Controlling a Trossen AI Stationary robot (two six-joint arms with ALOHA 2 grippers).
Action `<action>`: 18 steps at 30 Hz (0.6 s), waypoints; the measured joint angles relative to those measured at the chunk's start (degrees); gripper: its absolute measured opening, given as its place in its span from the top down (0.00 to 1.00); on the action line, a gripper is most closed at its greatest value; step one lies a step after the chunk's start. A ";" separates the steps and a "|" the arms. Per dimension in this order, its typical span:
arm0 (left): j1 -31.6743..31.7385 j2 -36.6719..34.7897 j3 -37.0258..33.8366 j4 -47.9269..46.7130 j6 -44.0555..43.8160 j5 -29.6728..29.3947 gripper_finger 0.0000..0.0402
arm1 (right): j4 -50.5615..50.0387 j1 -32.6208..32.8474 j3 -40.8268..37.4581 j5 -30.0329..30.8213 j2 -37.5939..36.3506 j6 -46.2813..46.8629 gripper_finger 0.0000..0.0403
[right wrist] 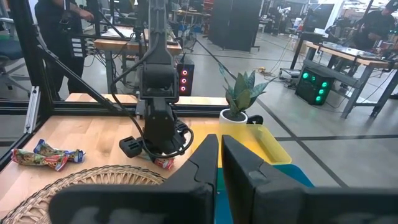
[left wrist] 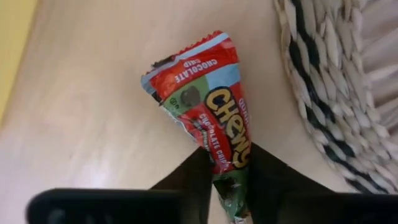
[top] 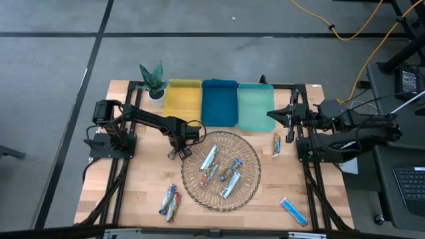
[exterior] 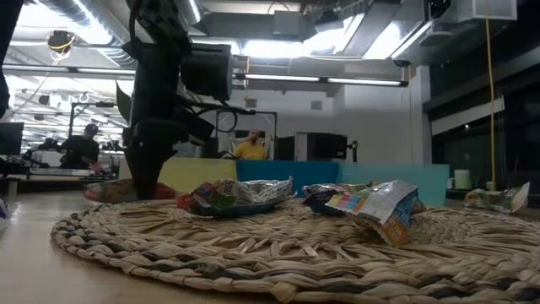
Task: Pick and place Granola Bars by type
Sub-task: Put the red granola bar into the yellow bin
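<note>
- The left hand point(left wrist: 227, 180) is clenched on one end of a red Chewy bar point(left wrist: 208, 112), low over the table point(top: 143, 192), just beside the wicker basket point(top: 249, 192).
- The bar looks light and its wrapper soft and slippery; I judge the crimped end is a good place to hold.
- More bars point(top: 226, 174) lie in the basket.
- The right hand point(right wrist: 221, 155) waits near the teal tray point(top: 255, 106), fingers almost together and holding nothing.

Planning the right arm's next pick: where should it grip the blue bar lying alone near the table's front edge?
Grip the blue bar across its narrow middle, coming straight down: it lies flat and diagonal on bare table, so turn the fingers square to its length.
</note>
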 joint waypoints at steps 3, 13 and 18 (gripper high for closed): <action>-0.15 -0.91 -0.07 -0.24 -0.12 1.54 0.90 | 0.00 0.00 0.00 -0.02 0.00 -0.02 0.94; -0.35 -7.17 -0.07 -0.33 -2.55 1.48 0.90 | -0.02 0.00 0.00 0.00 0.00 -0.07 0.94; -0.33 -12.80 -0.05 0.61 -2.95 1.11 0.92 | -0.02 0.02 0.00 0.00 0.00 -0.07 0.94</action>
